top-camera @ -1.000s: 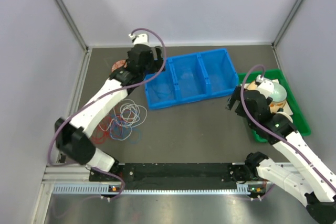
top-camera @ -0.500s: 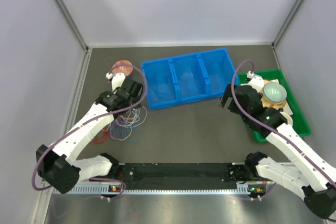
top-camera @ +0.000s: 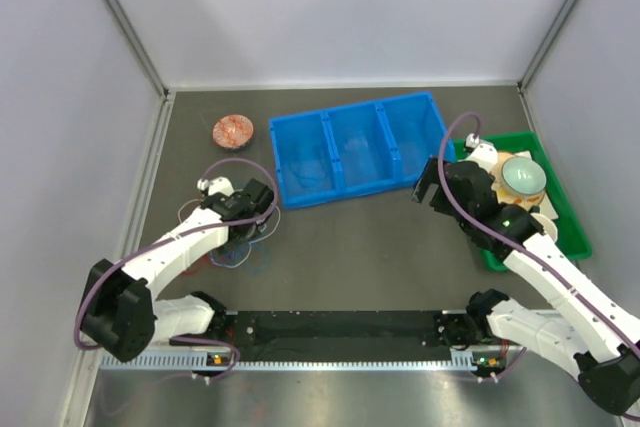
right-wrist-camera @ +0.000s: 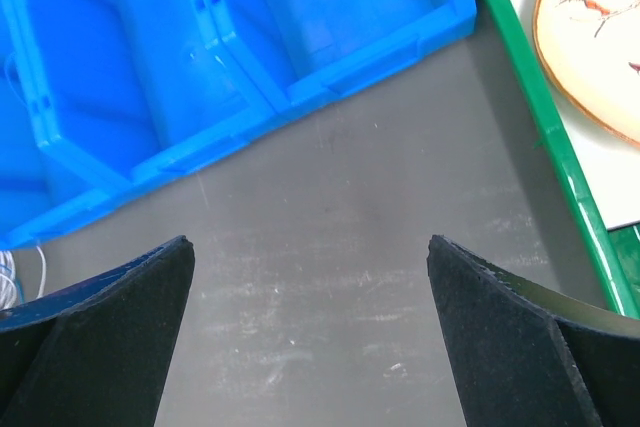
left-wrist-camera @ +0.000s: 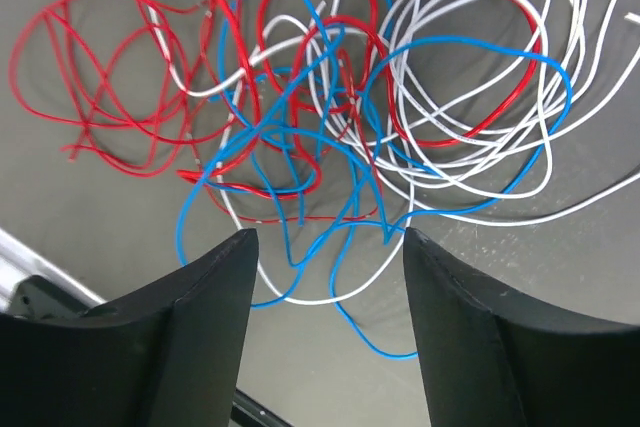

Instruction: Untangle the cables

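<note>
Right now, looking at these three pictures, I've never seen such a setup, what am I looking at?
Two white robot arms are bolted to a table. The wide picture looks down from above; the other two come from a camera on each wrist, so the black shapes there are that arm's own claw. The left claw hangs open over tangled red, white and blue cables, holding nothing. The right claw is open above the table beside a blue bin. A green tray with a bowl sits at the right.

Cables (left-wrist-camera: 320, 107) at left of table (top-camera: 360, 257), divided bin (top-camera: 345, 185) behind-right, tray (top-camera: 497, 262) far right.
</note>
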Robot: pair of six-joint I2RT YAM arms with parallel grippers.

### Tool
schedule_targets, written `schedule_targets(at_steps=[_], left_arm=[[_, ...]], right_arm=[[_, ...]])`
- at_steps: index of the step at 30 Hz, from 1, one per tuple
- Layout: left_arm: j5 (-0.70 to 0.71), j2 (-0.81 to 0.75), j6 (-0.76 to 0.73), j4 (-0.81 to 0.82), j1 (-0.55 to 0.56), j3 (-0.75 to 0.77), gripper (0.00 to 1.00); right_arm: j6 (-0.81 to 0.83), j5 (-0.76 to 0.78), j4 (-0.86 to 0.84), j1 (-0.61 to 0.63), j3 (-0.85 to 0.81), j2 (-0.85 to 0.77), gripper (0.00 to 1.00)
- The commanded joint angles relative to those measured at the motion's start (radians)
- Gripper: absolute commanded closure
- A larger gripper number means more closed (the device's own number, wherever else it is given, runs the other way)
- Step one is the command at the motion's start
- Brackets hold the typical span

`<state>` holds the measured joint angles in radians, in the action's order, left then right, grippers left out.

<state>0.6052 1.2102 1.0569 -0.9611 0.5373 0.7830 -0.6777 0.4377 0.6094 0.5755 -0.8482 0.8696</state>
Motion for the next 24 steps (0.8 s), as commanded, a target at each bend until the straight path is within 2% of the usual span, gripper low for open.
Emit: schedule_targets(at_steps=[1,3,4,5,7,8,12,18,24], left_arm=[[-0.021,0.034,0.046,0.096,-0.007,-0.030,0.36],[-0.021,0.061,0.051,0.104,-0.005,-0.040,0.43],[-0.019,0.063,0.051,0.102,-0.007,-0.041,0.52],[-0.016,0.055,0.051,0.099,-0.007,-0.036,0.70],[-0.007,0.019,0.035,0.079,-0.007,-0.008,0.87],[-0.002,0.003,0.026,0.071,-0.007,0.021,1.00],[-0.027,-0.054,-0.098,0.047,0.001,0.134,1.00],[-0.113,-0.098,-0.277,0.105,0.114,0.367,1.00],[-0.228,-0.023,-0.424,0.182,0.191,0.617,1.00]], right_arm=[[0.004,-0.014,-0.034,0.004,0.011,-0.014,0.01],[0.000,-0.022,-0.036,0.004,0.011,-0.014,0.01],[-0.002,-0.024,-0.036,0.006,0.011,-0.015,0.01],[-0.002,-0.021,-0.036,0.004,0.011,-0.021,0.01],[0.004,-0.021,-0.036,0.006,0.011,-0.029,0.01],[0.006,-0.019,-0.034,0.006,0.012,-0.035,0.01],[0.003,-0.019,-0.034,0.004,0.011,-0.044,0.01],[-0.002,-0.004,-0.031,0.004,0.003,-0.053,0.01],[-0.011,0.029,-0.010,0.004,0.003,-0.095,0.01]])
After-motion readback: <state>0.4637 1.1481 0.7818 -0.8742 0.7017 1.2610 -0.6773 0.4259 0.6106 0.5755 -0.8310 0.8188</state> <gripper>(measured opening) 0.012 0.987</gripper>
